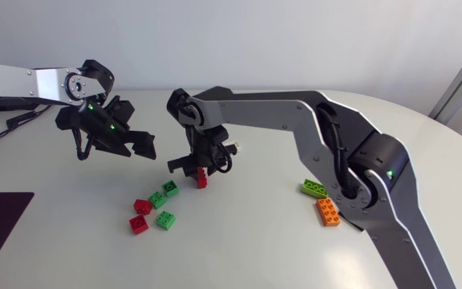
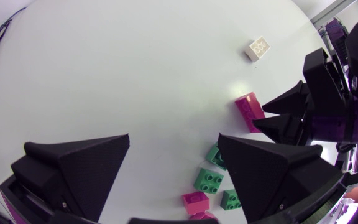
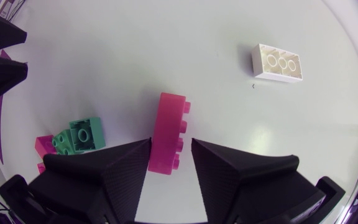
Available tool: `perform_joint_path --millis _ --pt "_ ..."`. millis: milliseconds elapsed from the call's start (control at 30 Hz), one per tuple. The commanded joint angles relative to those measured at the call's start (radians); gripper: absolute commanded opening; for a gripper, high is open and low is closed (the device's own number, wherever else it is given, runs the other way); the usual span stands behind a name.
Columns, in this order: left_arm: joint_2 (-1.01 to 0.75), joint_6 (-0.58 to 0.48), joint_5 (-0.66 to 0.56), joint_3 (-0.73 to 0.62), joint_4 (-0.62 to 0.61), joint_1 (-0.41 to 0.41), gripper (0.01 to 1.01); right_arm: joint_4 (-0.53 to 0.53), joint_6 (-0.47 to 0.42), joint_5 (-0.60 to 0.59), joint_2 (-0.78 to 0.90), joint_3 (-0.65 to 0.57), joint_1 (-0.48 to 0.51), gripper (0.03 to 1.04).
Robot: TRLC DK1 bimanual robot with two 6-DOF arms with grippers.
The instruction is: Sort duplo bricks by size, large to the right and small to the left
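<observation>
Holds right claw open around long red brick (image 1: 201, 178) at worktop (image 1: 255, 249) centre, near 1 end only. Holds left claw (image 2: 174, 140) wide open, empty. Risk: brick pivoting or slipping during carry right, through off-centre hold.

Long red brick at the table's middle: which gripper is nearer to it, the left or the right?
Right. The right gripper has one end of the long red brick between its fingers; the left gripper hangs open, well apart from the brick.
</observation>
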State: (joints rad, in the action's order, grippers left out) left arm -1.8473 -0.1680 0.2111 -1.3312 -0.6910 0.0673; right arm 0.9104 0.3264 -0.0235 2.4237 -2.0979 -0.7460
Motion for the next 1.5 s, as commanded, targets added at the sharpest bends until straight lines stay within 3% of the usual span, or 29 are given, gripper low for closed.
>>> perform_joint_path --millis 0,133,367,600,933,1067,1233,1267,1467 --pt "0.013 -0.018 0.014 0.027 0.007 0.000 0.989 -0.005 0.033 0.004 0.002 0.039 0.002 0.38" --pt "0.013 -0.018 0.014 0.029 0.007 0.000 0.989 -0.062 0.031 0.004 -0.041 0.110 0.002 0.26" --pt "0.013 -0.015 0.016 0.030 0.008 0.008 0.989 -0.081 0.031 -0.006 -0.120 0.216 0.002 0.26" --pt "0.010 -0.008 0.016 0.029 0.015 0.023 0.989 -0.128 0.030 -0.044 -0.298 0.457 0.016 0.26" --pt "0.007 0.012 0.016 0.030 0.028 0.075 0.989 -0.219 -0.027 -0.052 -0.600 0.932 0.200 0.26" --pt "0.007 0.024 0.016 0.032 0.036 0.101 0.989 -0.257 -0.058 -0.041 -0.653 1.052 0.272 0.26" --pt "0.013 0.030 0.016 0.033 0.036 0.123 0.989 -0.311 -0.063 -0.043 -0.669 1.124 0.283 0.27" --pt "0.014 0.030 0.016 0.033 0.034 0.124 0.989 -0.314 -0.063 -0.043 -0.669 1.124 0.283 0.28" --pt "0.017 0.022 0.016 0.038 0.030 0.126 0.989 -0.291 -0.063 -0.046 -0.661 1.102 0.280 0.64"
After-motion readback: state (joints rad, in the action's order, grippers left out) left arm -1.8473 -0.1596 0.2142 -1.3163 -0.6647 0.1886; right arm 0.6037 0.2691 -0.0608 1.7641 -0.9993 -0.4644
